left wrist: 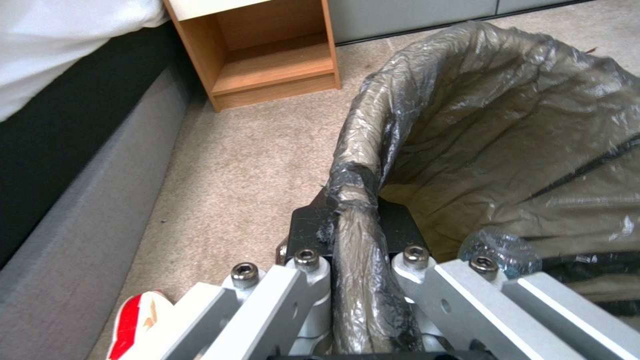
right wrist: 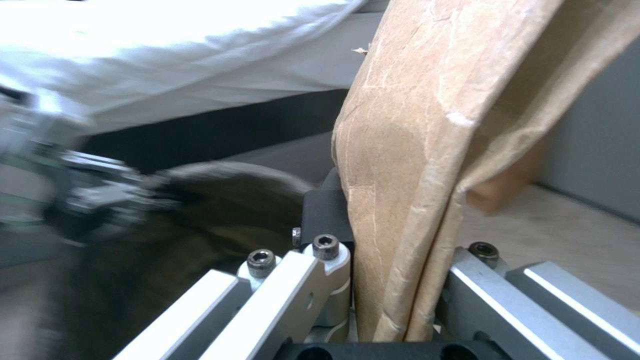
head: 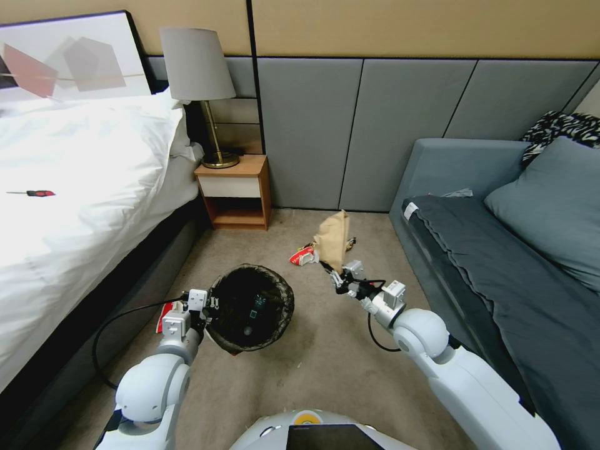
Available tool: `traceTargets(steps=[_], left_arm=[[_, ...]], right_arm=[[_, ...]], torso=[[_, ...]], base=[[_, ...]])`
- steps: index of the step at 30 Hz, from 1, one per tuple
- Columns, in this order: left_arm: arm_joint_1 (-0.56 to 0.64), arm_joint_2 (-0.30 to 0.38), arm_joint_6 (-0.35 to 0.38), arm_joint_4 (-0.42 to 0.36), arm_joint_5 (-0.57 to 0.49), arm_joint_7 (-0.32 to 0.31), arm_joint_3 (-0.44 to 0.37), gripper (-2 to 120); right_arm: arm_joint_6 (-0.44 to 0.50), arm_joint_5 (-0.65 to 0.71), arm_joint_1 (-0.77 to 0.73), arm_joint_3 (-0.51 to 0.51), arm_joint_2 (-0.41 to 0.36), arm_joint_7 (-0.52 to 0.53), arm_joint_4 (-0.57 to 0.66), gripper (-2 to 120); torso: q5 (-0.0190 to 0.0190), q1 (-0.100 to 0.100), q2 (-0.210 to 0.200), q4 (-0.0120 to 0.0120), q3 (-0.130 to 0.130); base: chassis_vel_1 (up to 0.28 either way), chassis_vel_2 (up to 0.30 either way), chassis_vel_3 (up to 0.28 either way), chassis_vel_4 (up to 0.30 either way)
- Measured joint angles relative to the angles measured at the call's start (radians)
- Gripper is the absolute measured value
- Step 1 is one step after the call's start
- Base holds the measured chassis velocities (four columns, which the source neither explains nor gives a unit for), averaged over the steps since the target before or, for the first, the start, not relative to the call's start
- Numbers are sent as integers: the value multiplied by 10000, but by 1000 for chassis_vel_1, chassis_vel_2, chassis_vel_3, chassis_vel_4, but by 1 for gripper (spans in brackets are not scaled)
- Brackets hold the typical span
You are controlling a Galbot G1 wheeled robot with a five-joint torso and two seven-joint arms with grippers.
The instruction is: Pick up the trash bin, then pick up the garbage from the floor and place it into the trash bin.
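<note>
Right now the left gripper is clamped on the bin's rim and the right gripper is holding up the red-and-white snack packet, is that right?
Not quite. The left gripper is clamped on the trash bin rim, but the right gripper holds the tan paper bag, as the right wrist view shows. The red-and-white snack packet lies on the carpet.

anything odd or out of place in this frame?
Yes. A red-handled screwdriver lies on the white bed, an odd spot for a tool. Litter sits on the carpet: a red-and-white snack packet ahead, another red packet by the left pincer.
</note>
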Motion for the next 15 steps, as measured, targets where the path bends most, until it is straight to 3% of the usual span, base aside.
traceTargets(steps=[6,15], left_arm=[[6,-38,42,69,7,-12,75,5],[-25,-102,66,91,6,-45,169,5]], right_arm=[[-430,465,978,-1894,384,789,-10,0],[-901,654,1139,-2883,471,1376,-29,0]], torso=[[-1,1,0,-2,0],[0,0,0,-3,0]], base=[[0,0,0,0],[0,0,0,0]])
